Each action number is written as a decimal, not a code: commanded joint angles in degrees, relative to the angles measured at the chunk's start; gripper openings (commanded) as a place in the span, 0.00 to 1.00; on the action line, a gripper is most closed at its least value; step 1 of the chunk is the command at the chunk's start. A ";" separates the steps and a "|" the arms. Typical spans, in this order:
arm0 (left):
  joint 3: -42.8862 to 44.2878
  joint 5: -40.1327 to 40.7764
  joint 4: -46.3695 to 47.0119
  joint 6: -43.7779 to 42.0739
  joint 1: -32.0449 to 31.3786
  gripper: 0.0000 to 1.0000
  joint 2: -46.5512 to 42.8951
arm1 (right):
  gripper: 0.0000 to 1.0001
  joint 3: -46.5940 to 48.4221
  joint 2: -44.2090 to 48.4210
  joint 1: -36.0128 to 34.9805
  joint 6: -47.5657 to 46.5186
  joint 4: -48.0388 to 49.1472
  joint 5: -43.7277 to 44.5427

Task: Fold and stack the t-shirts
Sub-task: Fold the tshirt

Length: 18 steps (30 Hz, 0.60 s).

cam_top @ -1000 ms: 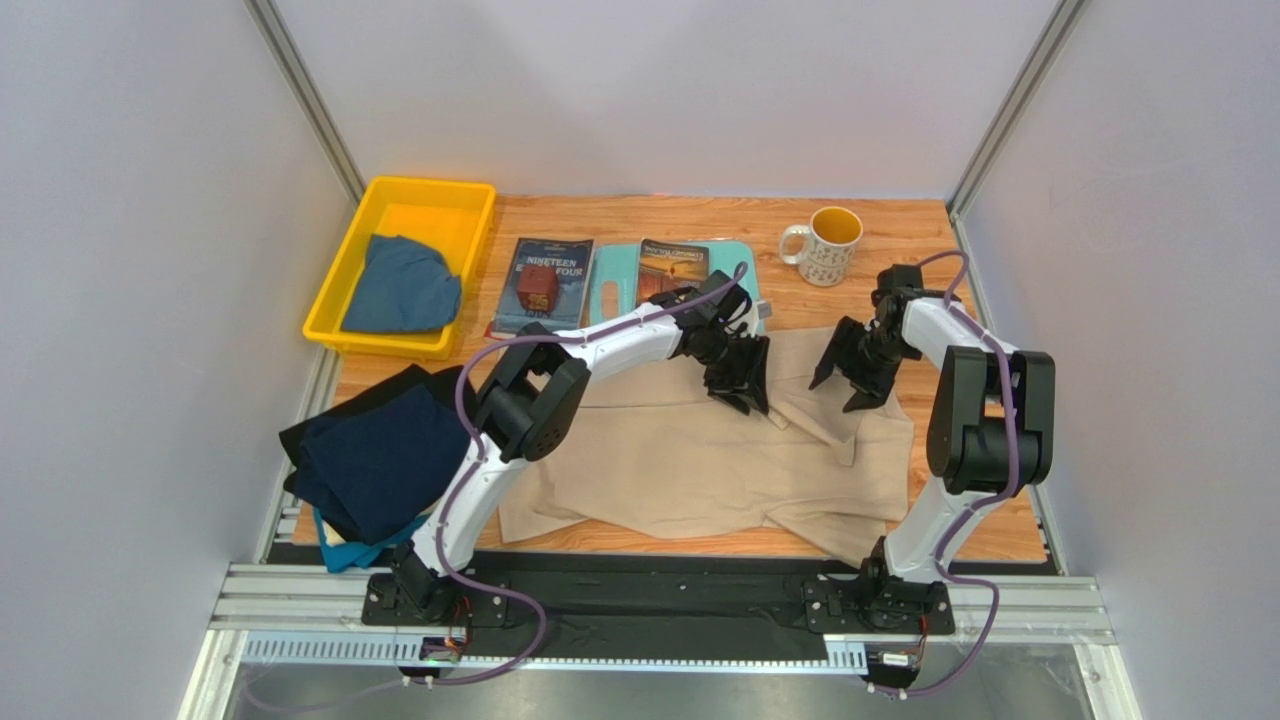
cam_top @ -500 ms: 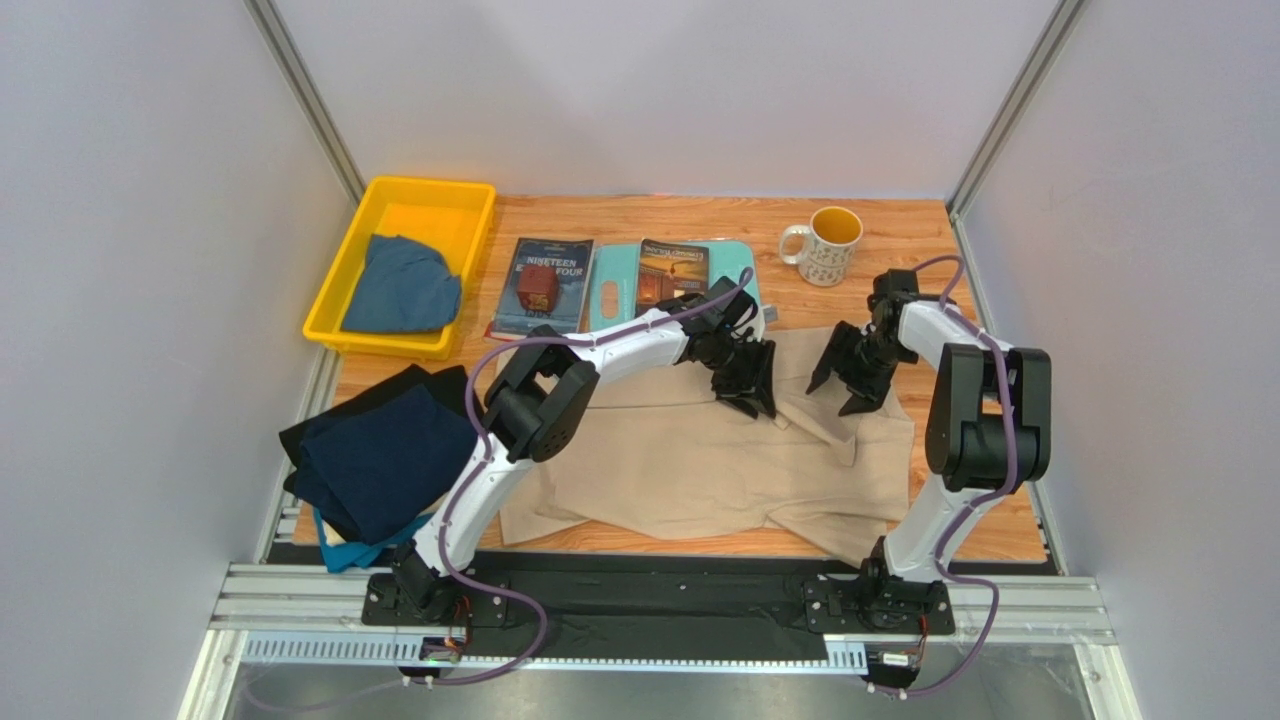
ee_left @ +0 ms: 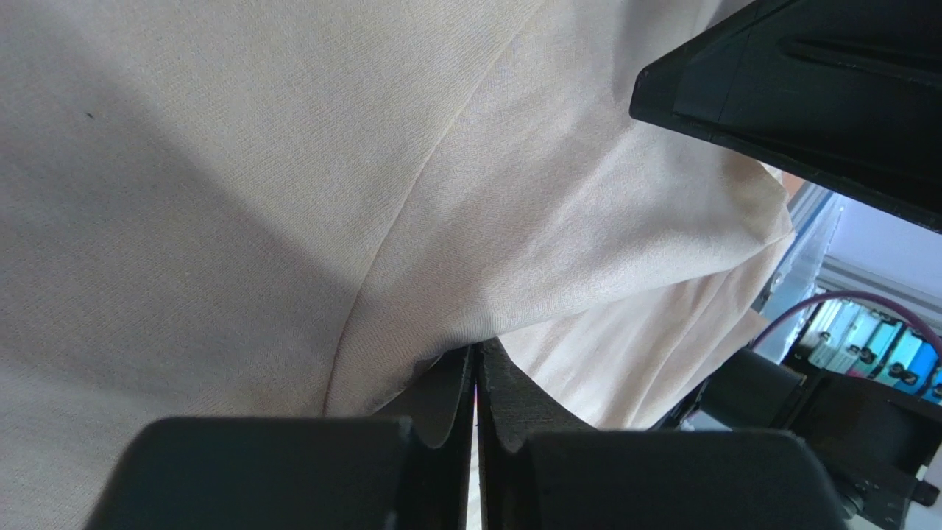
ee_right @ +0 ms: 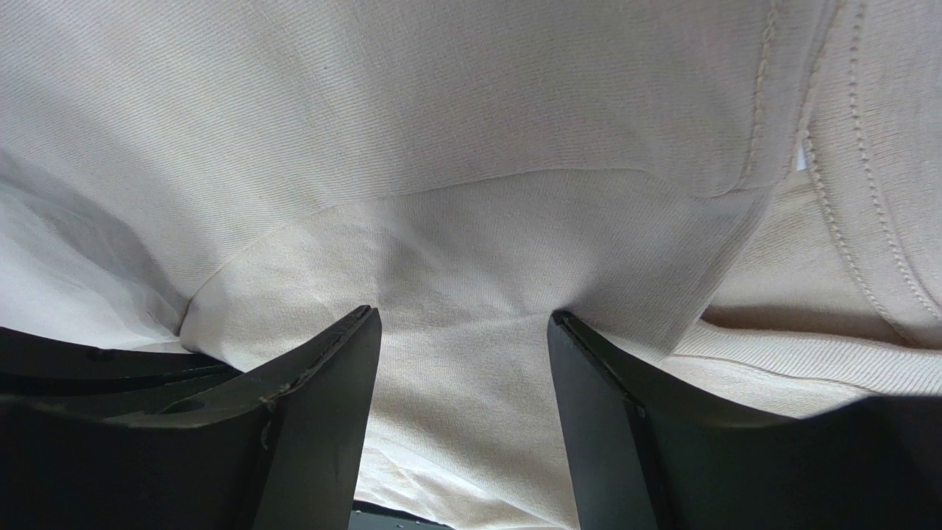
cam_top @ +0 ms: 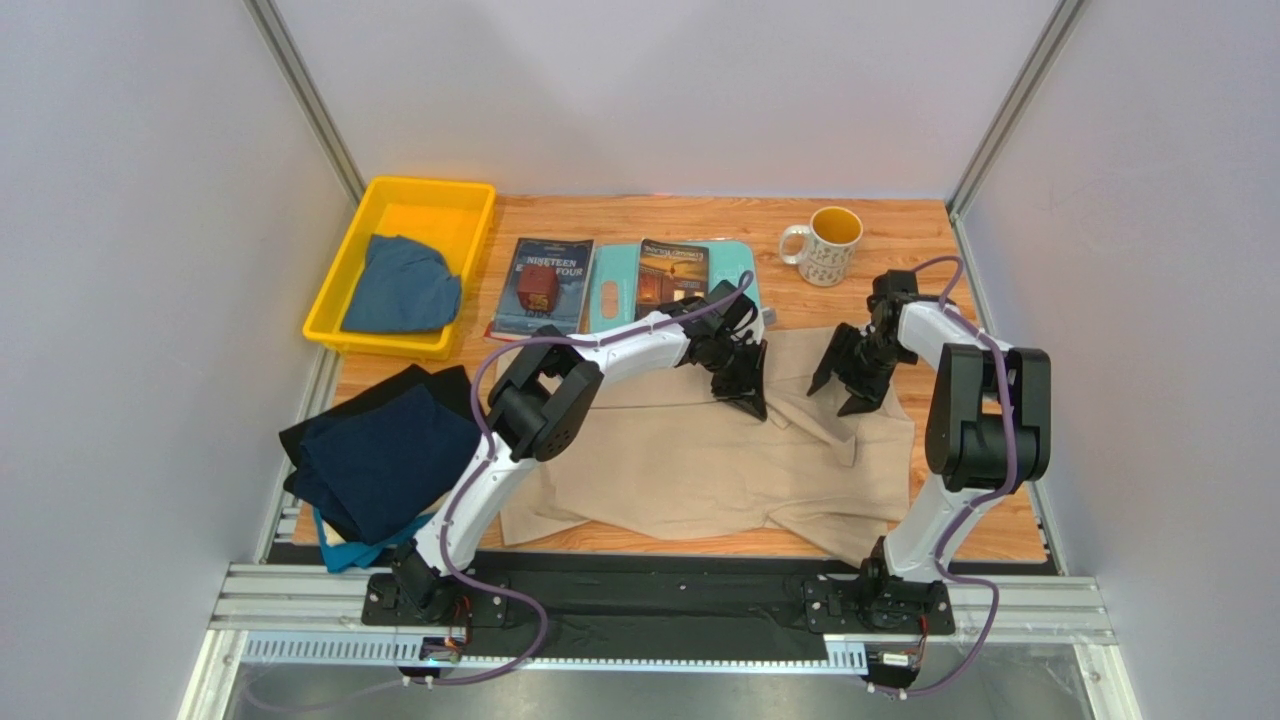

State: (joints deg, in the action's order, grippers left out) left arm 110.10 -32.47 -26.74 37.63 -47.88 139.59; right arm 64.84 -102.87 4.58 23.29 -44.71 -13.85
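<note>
The beige t-shirt (cam_top: 706, 465) lies spread and rumpled across the middle of the table (cam_top: 902, 240), its near hem close to the arm bases and its far edge below the books. Both end effectors are down on that far edge, near each other.

The left end effector (cam_top: 747, 393) is on the far middle of the shirt. In the left wrist view its fingers are pressed together (ee_left: 475, 381), with a small ridge of beige cloth (ee_left: 221, 199) pinched at the tips.

The right end effector (cam_top: 842, 390) sits just to the right, on the shirt's far right part. Its fingers stand apart (ee_right: 464, 331), tips pushed into the fabric (ee_right: 442, 133), and a bunched fold lies between them. It has no grip on the fold. A stitched hem shows at the right of that view.

At the table's left edge a dark navy t-shirt (cam_top: 376, 458) lies folded over a teal t-shirt (cam_top: 349, 552), which peeks out at the near corner. A dusty blue t-shirt (cam_top: 398, 288) is crumpled in the yellow bin (cam_top: 436, 215) at the far left. Beyond the beige shirt are a book (cam_top: 544, 285), a light-teal board (cam_top: 609, 285) with a second book (cam_top: 670, 272) on it, and a mug (cam_top: 824, 245).
</note>
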 commanded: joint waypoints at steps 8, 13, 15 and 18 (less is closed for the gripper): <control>-1.03 2.32 -1.37 -3.16 -0.46 0.00 -1.42 | 0.54 -0.68 -0.84 -0.54 -0.35 1.99 1.80; -2.79 5.66 -5.15 -6.42 0.15 0.00 -4.93 | 0.35 -0.86 -1.10 -0.54 -0.88 2.96 3.74; -4.45 5.31 -6.04 -7.04 0.50 0.00 -6.08 | 0.33 -0.42 -1.54 -0.54 -0.70 3.57 4.09; -5.95 5.13 -8.58 -7.92 0.86 0.00 -6.87 | 0.29 0.64 -3.03 -0.54 -0.09 4.19 4.79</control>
State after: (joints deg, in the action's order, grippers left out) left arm 106.50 -29.50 -29.36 33.45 -47.55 136.27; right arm 64.55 -103.28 4.51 22.96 -44.60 -11.40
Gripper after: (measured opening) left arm 0.003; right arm 0.302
